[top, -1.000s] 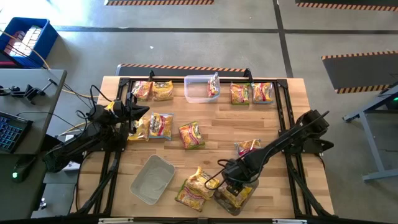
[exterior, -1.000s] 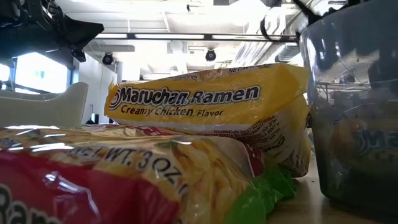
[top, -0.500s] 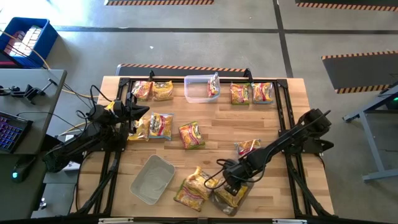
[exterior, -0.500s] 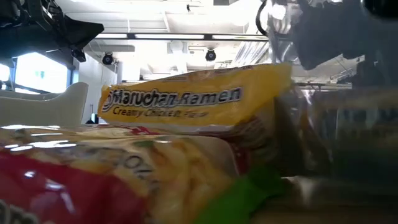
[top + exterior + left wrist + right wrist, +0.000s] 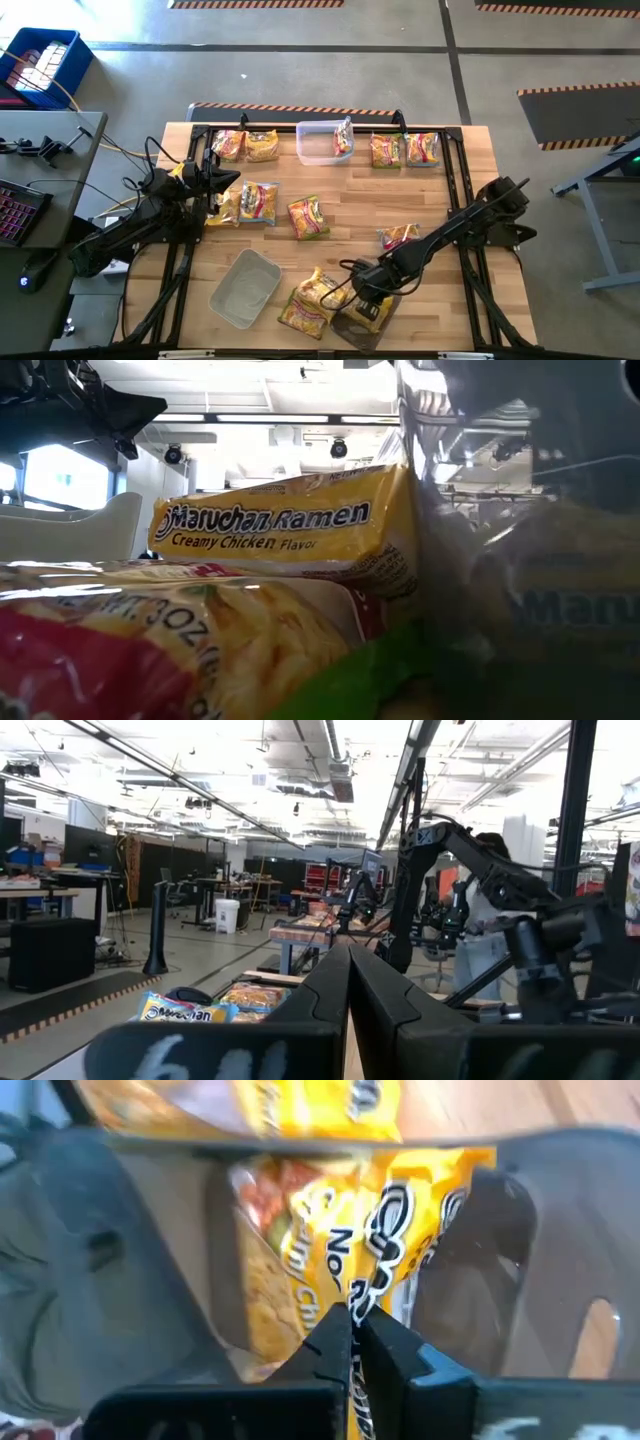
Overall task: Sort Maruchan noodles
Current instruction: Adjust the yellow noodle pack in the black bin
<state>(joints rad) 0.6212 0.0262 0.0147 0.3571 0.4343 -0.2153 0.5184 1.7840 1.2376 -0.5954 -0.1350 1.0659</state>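
Maruchan noodles packets lie scattered over the wooden table. My right gripper [image 5: 362,292] reaches down into a clear tub [image 5: 362,322] at the near edge and is shut on a yellow packet [image 5: 330,1230] that lies inside it. Two more yellow packets [image 5: 316,302] are stacked just left of that tub, and the upper one [image 5: 270,525] rests on the lower. My left gripper [image 5: 236,178] hovers shut and holding nothing at the table's left, beside a packet [image 5: 258,202]. My right gripper pinches a thin edge of the yellow packet [image 5: 352,1302] between its two fingers, coming from above into the tub. Most of the packet lies on the tub's floor beyond the fingertips. One layer or several, I cannot tell.
An empty clear tub [image 5: 244,288] lies near left. A far tub [image 5: 318,142] has a packet [image 5: 343,137] leaning in it. More packets line the far edge [image 5: 245,146] [image 5: 404,150]. Others lie mid-table [image 5: 308,217] [image 5: 398,236].
My right gripper has shut from wide open on the packet inside the near tub and has gone a little toward the table's left edge. The tub has slid and turned leftward with it, up against the stacked yellow packets.
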